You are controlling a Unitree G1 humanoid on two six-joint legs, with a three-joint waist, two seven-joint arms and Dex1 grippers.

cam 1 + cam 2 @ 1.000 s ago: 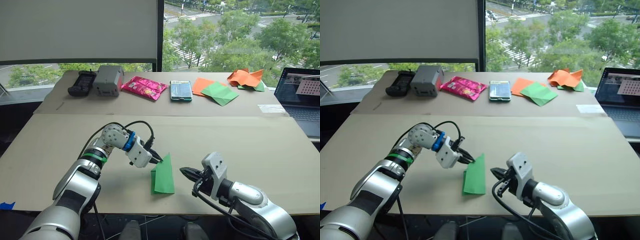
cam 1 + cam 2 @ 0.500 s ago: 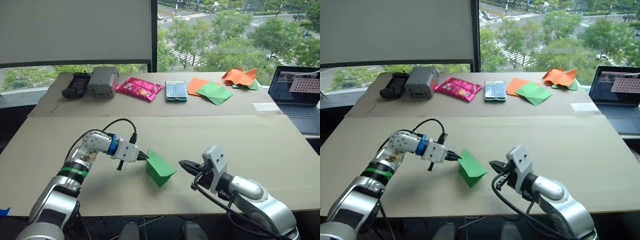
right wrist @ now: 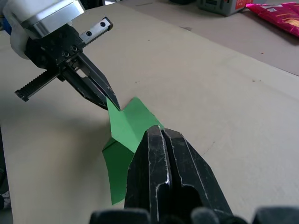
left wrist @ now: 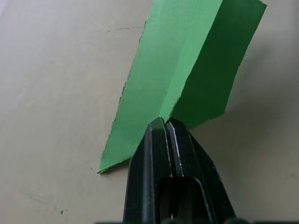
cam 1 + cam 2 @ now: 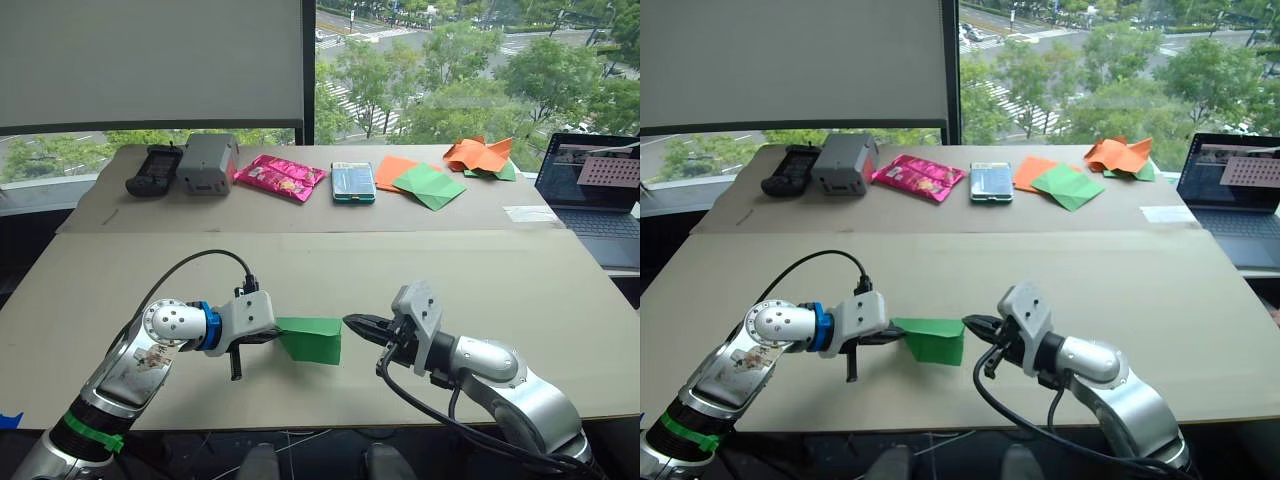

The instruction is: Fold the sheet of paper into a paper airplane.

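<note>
Sheet of paper [image 5: 312,339], folded: I had left gripper [image 5: 272,334] pinched on its left edge; right gripper [image 5: 352,323], fingers closed, just off its right end.

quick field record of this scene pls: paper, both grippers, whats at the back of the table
paper: folded bright green sheet of paper, held by the left gripper above the table
left gripper: shut on one edge of the paper at its fold
right gripper: fingers together, at the paper's opposite edge; contact not clear
back row: black device, grey box, pink packet, small teal box, orange and green sheets, crumpled paper heap
right edge: open laptop
</note>
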